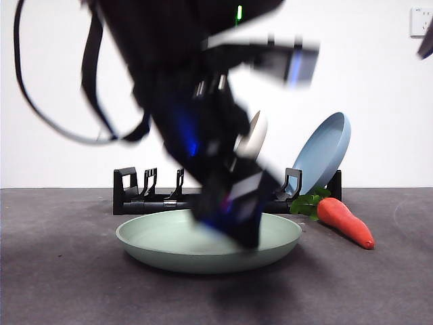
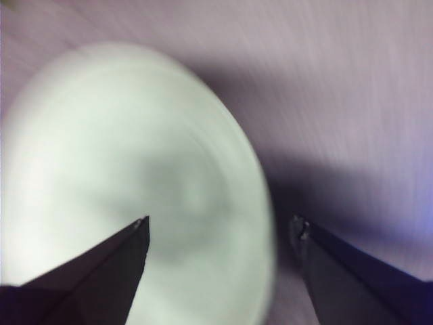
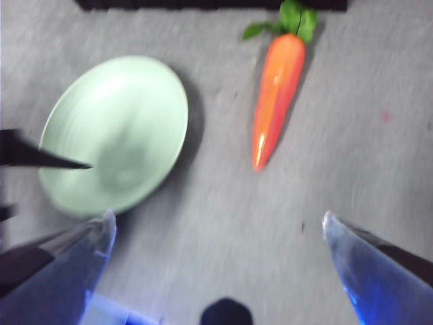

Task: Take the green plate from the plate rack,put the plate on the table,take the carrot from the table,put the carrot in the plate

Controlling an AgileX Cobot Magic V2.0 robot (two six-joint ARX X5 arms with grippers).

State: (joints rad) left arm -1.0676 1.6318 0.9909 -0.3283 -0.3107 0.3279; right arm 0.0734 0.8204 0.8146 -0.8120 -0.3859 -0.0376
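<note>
The green plate (image 1: 169, 247) lies flat on the table (image 1: 61, 284) in front of the plate rack (image 1: 135, 196). My left gripper (image 1: 243, 230) hangs just over the plate's right side, blurred by motion. In the left wrist view the gripper (image 2: 222, 223) is open and empty, with one jaw over the plate (image 2: 101, 149) and the other outside its rim. The carrot (image 1: 345, 222) lies on the table to the right of the plate, leaves towards the rack. My right gripper (image 3: 218, 217) is open and empty, high above the table, with the plate (image 3: 115, 128) and the carrot (image 3: 276, 88) below it.
A blue plate (image 1: 325, 152) leans in the rack's right end. A beige plate (image 1: 254, 135) stands in the rack, mostly hidden behind the left arm. The right arm shows as a dark tip (image 1: 426, 44) at the top right corner.
</note>
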